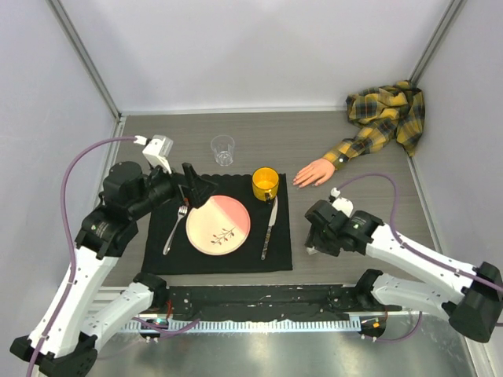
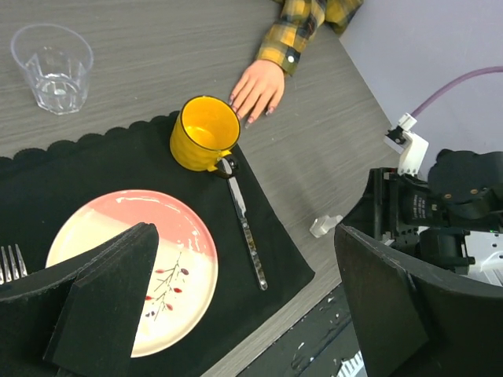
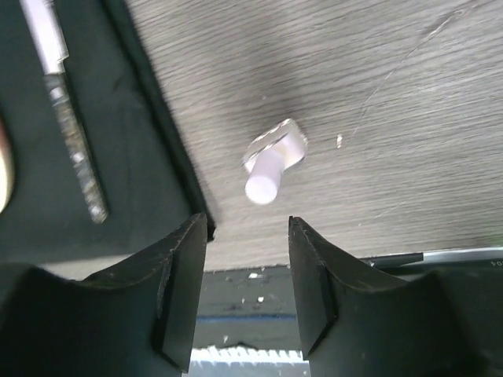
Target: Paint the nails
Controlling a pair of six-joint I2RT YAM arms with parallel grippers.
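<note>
Painting looks not yet begun: the right pincer (image 3: 247, 228), jaws partly apart and empty, hangs over the table (image 3: 393, 118) with the capped little bottle (image 3: 271, 161) standing just ahead of its tips, the nails (image 1: 300, 181) well beyond, the left pincer (image 2: 245, 236) spread wide, idle

No text, brand or number can be read in any view. The only candidate is a small label (image 2: 425, 208) on the black housing of the right arm (image 2: 465, 187), seen from the left wrist. Its print is too small and blurred to make out.
</note>
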